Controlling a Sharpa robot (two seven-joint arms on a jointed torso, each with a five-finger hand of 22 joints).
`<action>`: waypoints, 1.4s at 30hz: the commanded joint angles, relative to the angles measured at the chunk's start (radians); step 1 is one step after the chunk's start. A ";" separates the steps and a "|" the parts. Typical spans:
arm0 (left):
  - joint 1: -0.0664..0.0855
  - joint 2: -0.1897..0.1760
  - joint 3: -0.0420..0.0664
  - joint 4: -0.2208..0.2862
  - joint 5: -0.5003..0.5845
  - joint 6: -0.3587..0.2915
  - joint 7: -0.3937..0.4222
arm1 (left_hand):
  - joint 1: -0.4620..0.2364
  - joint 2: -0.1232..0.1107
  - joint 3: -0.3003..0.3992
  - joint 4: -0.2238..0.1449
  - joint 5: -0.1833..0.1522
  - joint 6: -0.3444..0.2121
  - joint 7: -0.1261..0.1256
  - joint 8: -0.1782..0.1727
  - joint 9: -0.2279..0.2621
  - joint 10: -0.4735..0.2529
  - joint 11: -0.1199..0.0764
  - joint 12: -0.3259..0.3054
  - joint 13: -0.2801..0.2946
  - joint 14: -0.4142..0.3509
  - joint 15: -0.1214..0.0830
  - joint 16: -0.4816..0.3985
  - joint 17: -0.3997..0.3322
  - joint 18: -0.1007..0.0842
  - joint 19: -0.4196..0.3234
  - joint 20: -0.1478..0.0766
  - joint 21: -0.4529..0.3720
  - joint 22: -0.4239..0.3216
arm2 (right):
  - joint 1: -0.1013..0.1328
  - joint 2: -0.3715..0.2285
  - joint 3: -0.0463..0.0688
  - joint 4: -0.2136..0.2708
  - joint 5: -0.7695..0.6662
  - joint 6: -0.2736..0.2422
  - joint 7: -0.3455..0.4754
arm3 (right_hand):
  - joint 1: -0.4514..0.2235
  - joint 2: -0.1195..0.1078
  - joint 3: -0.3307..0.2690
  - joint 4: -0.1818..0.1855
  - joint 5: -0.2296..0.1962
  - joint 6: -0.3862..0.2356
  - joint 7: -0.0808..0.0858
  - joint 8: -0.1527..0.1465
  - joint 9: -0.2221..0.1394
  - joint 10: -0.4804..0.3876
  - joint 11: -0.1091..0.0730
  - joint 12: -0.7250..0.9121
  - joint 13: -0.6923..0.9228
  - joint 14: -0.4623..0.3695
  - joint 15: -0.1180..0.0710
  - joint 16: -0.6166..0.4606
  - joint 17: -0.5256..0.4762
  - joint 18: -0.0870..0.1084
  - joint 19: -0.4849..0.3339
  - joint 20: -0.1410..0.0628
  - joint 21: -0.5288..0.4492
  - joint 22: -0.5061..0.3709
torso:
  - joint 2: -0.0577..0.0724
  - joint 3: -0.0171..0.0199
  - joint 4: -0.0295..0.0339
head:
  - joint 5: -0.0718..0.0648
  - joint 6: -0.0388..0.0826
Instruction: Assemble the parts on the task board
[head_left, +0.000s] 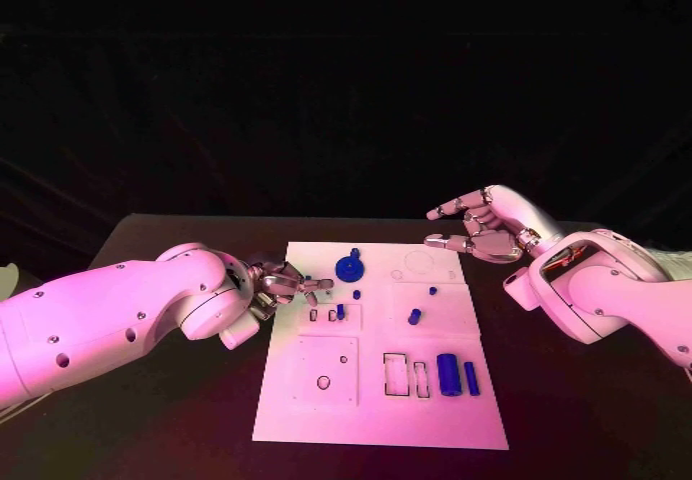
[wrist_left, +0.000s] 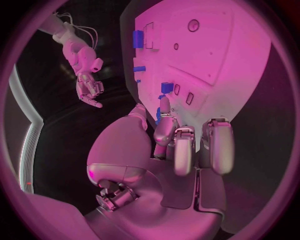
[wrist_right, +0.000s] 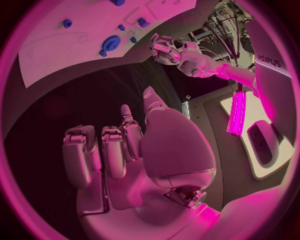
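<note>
The white task board (head_left: 378, 410) lies in the middle of the black table. On it are a round blue part (head_left: 349, 267), several small blue pegs such as (head_left: 414, 316), and a blue cylinder (head_left: 449, 374) beside a thin blue bar (head_left: 472, 378). My left hand (head_left: 283, 285) is at the board's left edge near two small slots (head_left: 322, 314), fingers curled, thumb and one finger close together. A sliver of blue (wrist_left: 158, 119) shows between them; whether it is held is unclear. My right hand (head_left: 483, 232) hovers over the board's far right corner, most fingers curled, holding nothing.
Rectangular recesses (head_left: 394, 373) and a small hole (head_left: 323, 382) mark the board's near half. Bare black table (head_left: 159, 420) lies on both sides of the board. The right wrist view shows the round blue part (wrist_right: 112, 42) and my left hand (wrist_right: 165, 50).
</note>
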 joint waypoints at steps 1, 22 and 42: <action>0.012 0.026 0.000 -0.018 -0.153 0.097 -0.101 | -0.008 0.005 -0.021 0.000 -0.008 -0.016 -0.001 0.020 0.028 0.001 -0.009 0.004 0.003 0.105 -0.008 0.003 0.263 -0.008 -0.003 -0.008 0.004 0.006 | 0.001 0.003 0.000 -0.007 0.012 0.011 -0.018 | 0.001 0.007 -0.005 -0.004 0.006 0.009 0.000 0.005 0.002 0.004 0.001 -0.001 0.133 0.106 0.004 0.006 0.263 -0.007 0.090 0.007 -0.005 0.234 | -0.005 0.0035 -0.0005 | 0.000 -0.004; 0.048 0.200 -0.005 -0.169 -0.271 0.241 -0.133 | 0.005 0.013 -0.067 -0.001 -0.011 -0.045 -0.003 0.056 0.083 0.012 -0.010 0.025 0.029 0.105 -0.011 0.003 0.263 -0.013 0.007 -0.009 0.018 0.035 | 0.001 0.016 -0.003 -0.026 0.009 0.023 -0.035 | -0.001 0.008 -0.007 -0.002 0.010 0.010 0.000 0.004 0.002 0.003 0.001 -0.004 0.131 0.106 0.003 0.006 0.263 -0.007 0.089 0.007 -0.006 0.233 | -0.003 0.0019 -0.0002 | 0.010 -0.015; 0.048 0.263 -0.020 -0.221 -0.287 0.314 -0.137 | 0.029 0.029 -0.076 -0.003 -0.004 -0.053 -0.005 0.069 0.108 0.016 -0.011 0.031 0.037 0.105 -0.011 0.003 0.263 -0.016 0.012 -0.010 0.027 0.051 | 0.000 0.024 -0.003 -0.030 0.009 0.028 -0.036 | -0.001 0.010 -0.018 -0.002 0.043 0.009 0.000 0.002 0.001 0.001 0.001 -0.009 0.128 0.106 0.003 0.006 0.263 -0.006 0.087 0.006 -0.008 0.229 | -0.003 0.0018 0.0002 | 0.012 -0.027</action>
